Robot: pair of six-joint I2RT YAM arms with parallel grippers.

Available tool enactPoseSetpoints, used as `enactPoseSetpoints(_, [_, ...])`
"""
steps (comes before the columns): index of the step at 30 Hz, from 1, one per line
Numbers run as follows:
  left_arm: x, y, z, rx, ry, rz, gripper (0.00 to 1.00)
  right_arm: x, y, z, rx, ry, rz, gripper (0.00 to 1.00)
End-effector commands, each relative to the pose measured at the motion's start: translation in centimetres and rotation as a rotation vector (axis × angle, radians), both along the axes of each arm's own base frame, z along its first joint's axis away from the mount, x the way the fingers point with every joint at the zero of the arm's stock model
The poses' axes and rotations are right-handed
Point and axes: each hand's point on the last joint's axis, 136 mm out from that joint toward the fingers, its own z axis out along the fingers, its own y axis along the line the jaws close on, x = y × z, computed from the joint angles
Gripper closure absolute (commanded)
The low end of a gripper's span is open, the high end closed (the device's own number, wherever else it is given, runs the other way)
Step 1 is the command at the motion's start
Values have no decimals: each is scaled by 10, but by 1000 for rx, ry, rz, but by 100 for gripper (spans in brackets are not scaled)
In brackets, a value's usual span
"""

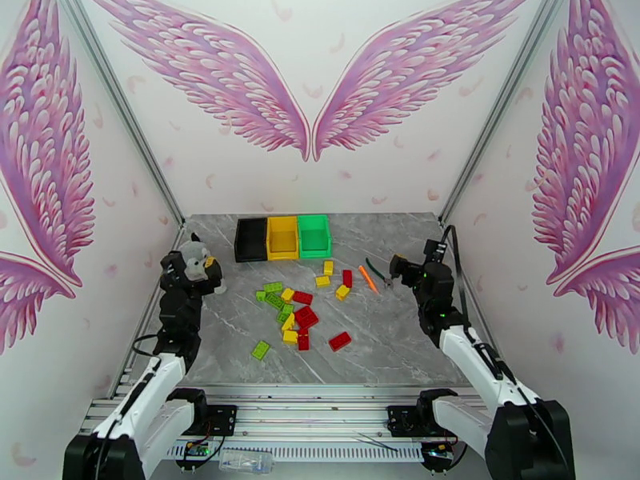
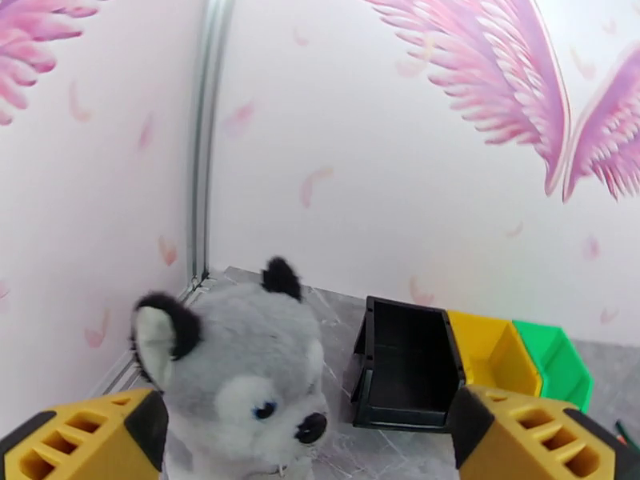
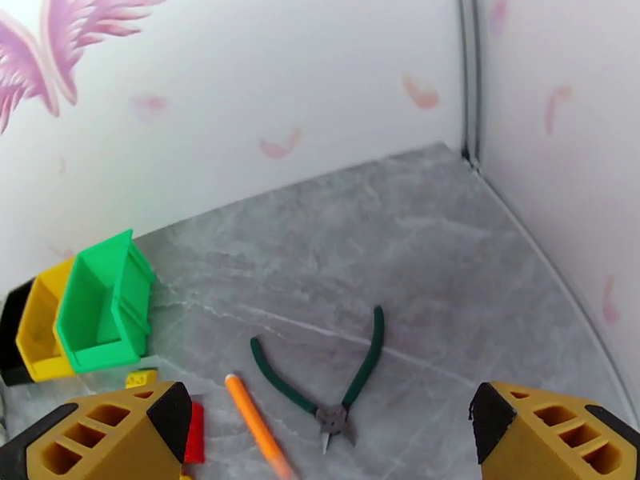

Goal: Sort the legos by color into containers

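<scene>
Left end effector [image 2: 308, 438] and right end effector [image 3: 328, 442] spread wide, empty.

Grey marble table [image 1: 400, 346]: bins [image 1: 282, 238], legos [image 1: 306, 317], husky [image 2: 240, 370], pliers [image 3: 331, 414], orange stick [image 3: 256, 422].

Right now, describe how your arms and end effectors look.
The left arm and right arm each have white lower links, black upper links and joints, and loose black cables. The left end effector and right end effector carry chunky yellow fingers with slotted cut-outs and black inner pads.

White walls [image 1: 320, 186], pink painted wings [image 1: 232, 74] — grey marble tabletop [image 1: 384, 346]
</scene>
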Motion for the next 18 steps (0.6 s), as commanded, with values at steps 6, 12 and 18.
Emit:
enactPoseSetpoints(6, [-17, 0, -27, -216, 262, 42, 1, -53, 31, -49, 344, 347, -2, 2])
enactPoseSetpoints(12, [-26, -26, -37, -326, 376, -61, 1, -52, 69, -37, 450, 431, 171, 25])
enactPoseSetpoints(18, [-35, -80, -34, -424, 429, -243, 1, -54, 105, -37, 490, 545, 277, 28])
